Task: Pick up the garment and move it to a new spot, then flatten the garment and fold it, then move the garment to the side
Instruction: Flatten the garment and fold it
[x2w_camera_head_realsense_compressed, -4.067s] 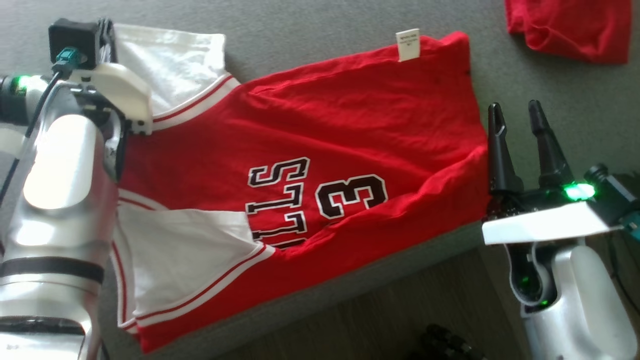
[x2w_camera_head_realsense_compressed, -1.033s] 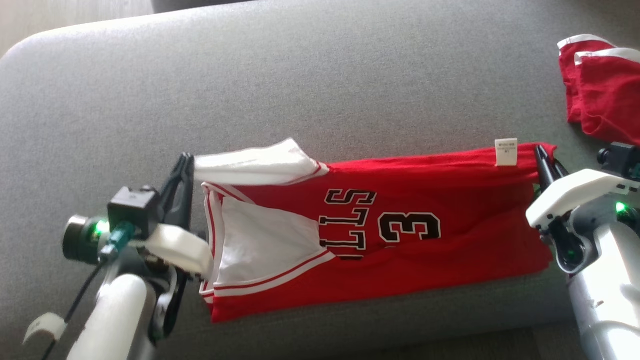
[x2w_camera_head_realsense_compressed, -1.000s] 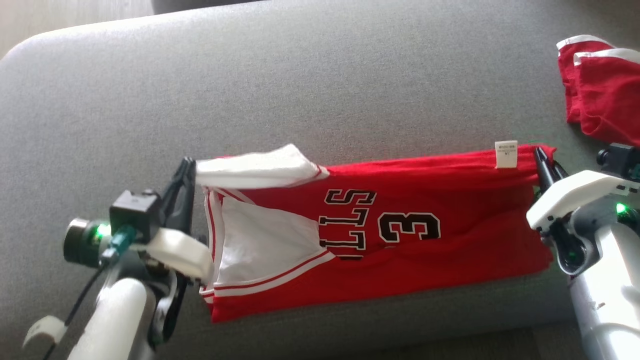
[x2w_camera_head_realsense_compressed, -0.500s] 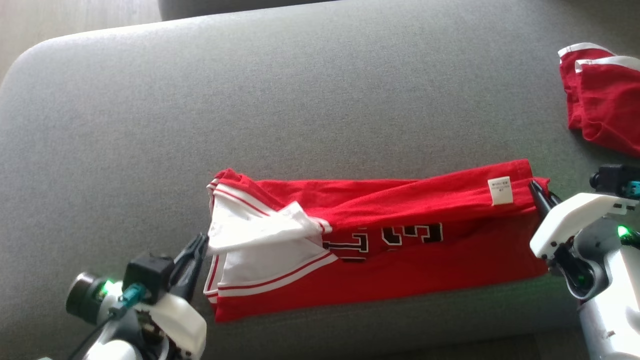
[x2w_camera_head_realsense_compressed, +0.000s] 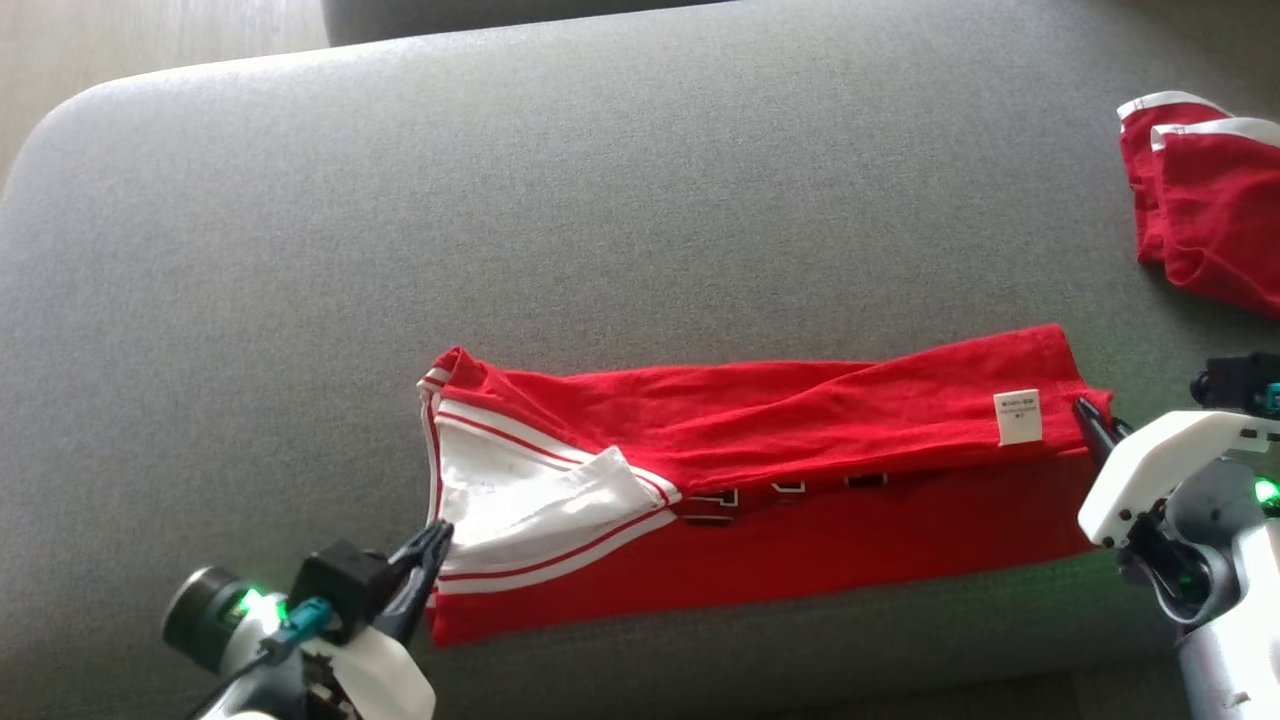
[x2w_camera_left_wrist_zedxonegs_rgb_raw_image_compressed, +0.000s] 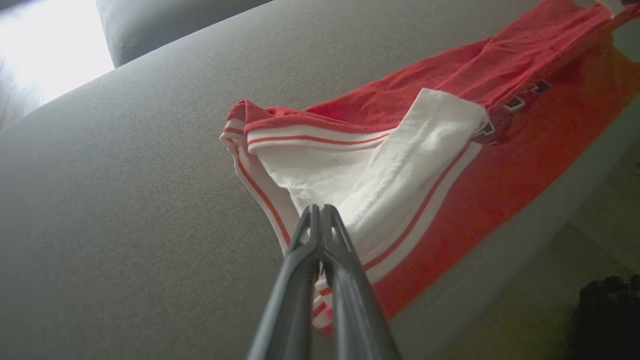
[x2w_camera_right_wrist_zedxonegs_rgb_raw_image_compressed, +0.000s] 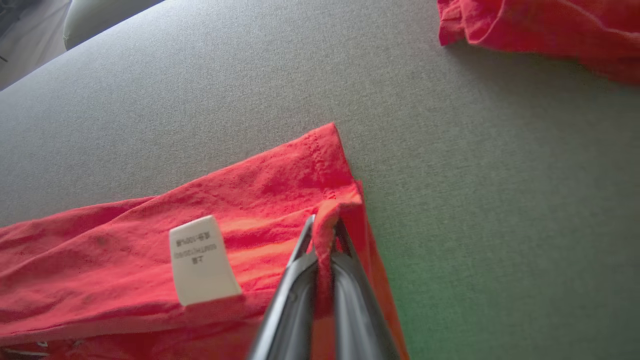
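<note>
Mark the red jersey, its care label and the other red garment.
red jersey (x2w_camera_head_realsense_compressed: 800, 420), head view, folded-over top layer.
care label (x2w_camera_right_wrist_zedxonegs_rgb_raw_image_compressed: 202, 260), right wrist view, middle of the tag.
other red garment (x2w_camera_head_realsense_compressed: 1215, 220), head view, its red body.

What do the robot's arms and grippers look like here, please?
Both the left gripper and right gripper have long, dark, tapering fingers on white housings. Green lights glow at both wrists; a teal cable connector plugs into the left wrist's black camera box.
</note>
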